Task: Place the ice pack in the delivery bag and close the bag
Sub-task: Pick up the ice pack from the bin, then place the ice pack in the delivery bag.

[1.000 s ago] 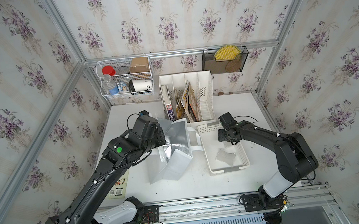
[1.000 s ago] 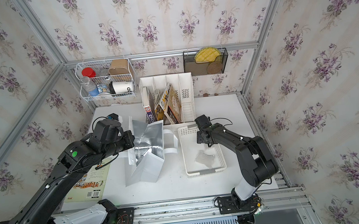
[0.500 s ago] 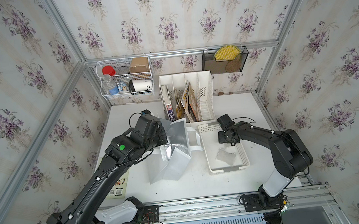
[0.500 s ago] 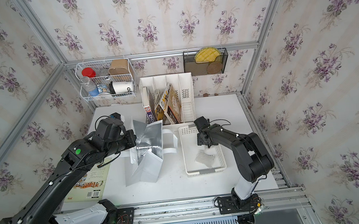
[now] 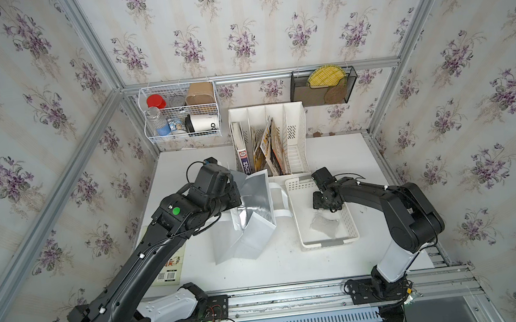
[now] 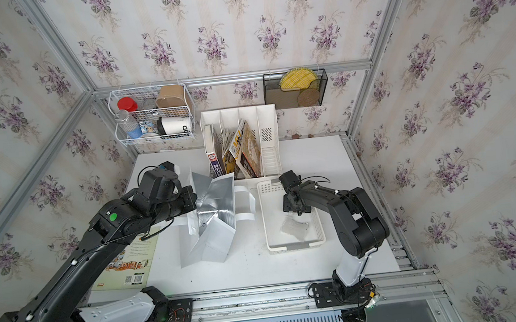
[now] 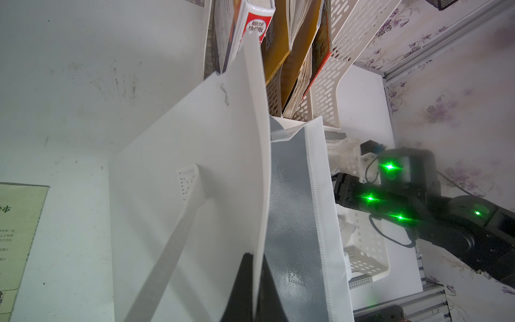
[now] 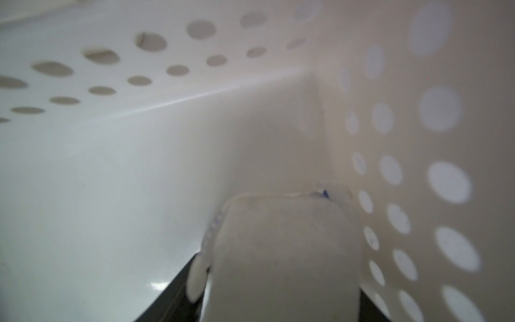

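1. While the left gripper (image 7: 255, 259) clamps one upper wall edge of the white soft delivery bag with shiny silver lining (image 5: 252, 233), its jaws are pressed tight on the fabric, one finger inside and one outside.
2. The bag stands leaning near the middle of the white table (image 5: 292, 265), its mouth gaping and the lining showing.
3. A flat white strap handle (image 5: 283, 198) loops out toward a white perforated plastic basket (image 5: 330, 243) just beside the bag.
4. The ice pack, a frosty translucent pouch (image 5: 324, 224), lies on the basket floor, outside the bag.
5. The right gripper (image 5: 327, 206) reaches down into the basket over another white pack, nearer the back wall.
6. The right wrist view shows this other pack between its dark fingers, with the jaws apart. It is unclear whether they press it.
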You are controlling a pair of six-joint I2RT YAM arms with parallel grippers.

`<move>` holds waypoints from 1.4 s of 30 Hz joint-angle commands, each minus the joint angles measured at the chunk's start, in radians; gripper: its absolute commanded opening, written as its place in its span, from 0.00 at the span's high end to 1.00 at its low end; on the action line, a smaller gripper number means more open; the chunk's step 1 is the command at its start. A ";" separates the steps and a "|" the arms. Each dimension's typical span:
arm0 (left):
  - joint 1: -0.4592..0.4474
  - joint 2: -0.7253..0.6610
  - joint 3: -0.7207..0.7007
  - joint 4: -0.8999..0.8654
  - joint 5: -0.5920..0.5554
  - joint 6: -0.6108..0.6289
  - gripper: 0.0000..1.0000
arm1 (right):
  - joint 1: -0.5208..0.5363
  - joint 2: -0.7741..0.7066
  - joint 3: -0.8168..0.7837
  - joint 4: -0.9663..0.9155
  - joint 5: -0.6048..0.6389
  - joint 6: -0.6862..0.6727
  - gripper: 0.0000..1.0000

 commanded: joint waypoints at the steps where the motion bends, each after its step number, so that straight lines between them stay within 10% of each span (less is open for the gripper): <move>1: 0.001 -0.004 0.004 0.022 0.000 -0.001 1.00 | 0.000 0.007 -0.004 -0.002 -0.019 0.014 0.36; 14: 0.001 -0.016 -0.002 0.021 0.006 0.001 1.00 | 0.002 -0.180 0.026 -0.005 -0.144 0.006 0.80; 27: 0.000 -0.025 -0.012 0.044 0.022 -0.009 1.00 | 0.049 -0.558 0.251 -0.043 -0.333 -0.028 0.80; 42: 0.000 -0.060 -0.031 0.038 0.003 -0.024 1.00 | 0.528 -0.133 0.723 -0.204 -0.180 -0.071 0.83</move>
